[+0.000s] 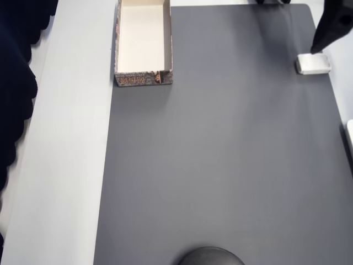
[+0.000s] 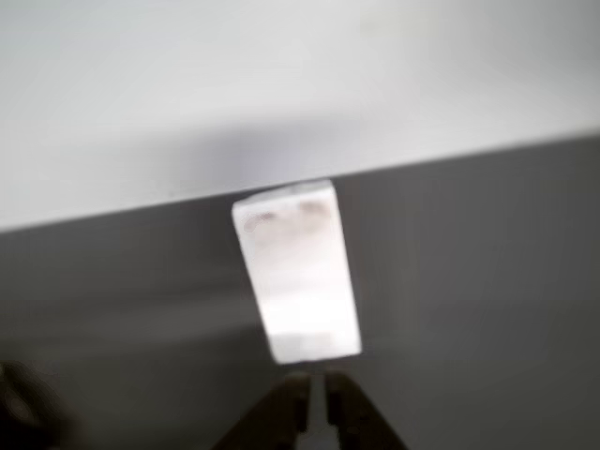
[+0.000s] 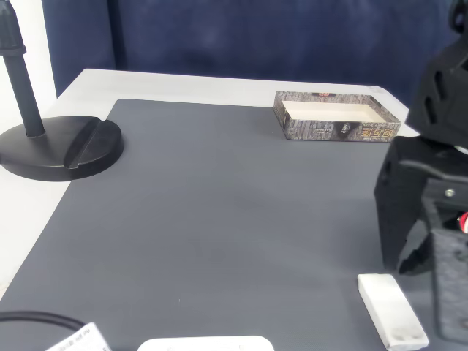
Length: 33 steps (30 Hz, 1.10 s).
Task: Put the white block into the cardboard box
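Dark blue curtain stands behind the pale desk [image 3: 183, 84], and a grey mat [image 1: 220, 165] covers most of it. My gripper [image 2: 314, 403] shows at the bottom edge of the wrist view, its two fingertips nearly together with just a thin gap, and nothing is between them; I judge it closed and empty. The white block [image 2: 298, 272] lies flat on the mat just above those tips in the wrist view, with its far end at the mat's edge. In the overhead view it is at the upper right [image 1: 313, 63], and in the fixed view at the lower right [image 3: 391, 308], just beside my arm. The cardboard box [image 1: 143, 44] stands well apart, at the upper left of the overhead view, open on top with nothing visible inside it. I think the block is light and stiff, with smooth faces and rounded corners, so it may slip or turn if I pinch it near an end. For me the best hold is across the narrow width, at the middle of the two long sides, after I open the jaws wider than it.
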Tool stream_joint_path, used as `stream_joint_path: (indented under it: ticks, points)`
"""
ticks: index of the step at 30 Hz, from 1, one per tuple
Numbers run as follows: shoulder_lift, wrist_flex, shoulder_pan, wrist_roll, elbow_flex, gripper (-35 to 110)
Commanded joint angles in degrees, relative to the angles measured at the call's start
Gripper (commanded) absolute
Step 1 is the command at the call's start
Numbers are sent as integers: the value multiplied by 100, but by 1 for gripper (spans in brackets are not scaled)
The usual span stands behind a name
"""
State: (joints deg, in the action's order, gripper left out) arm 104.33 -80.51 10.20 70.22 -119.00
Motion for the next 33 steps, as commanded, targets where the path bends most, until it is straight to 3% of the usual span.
stream_joint_path:
  ticks: [1,9,19,33]
  points:
    - [0,141,-35,800,404,-2]
    - [-18,141,-62,1195,360,-1]
    - [-53,360,-26,1178,387,30]
    - [-193,396,9,1459,562,38]
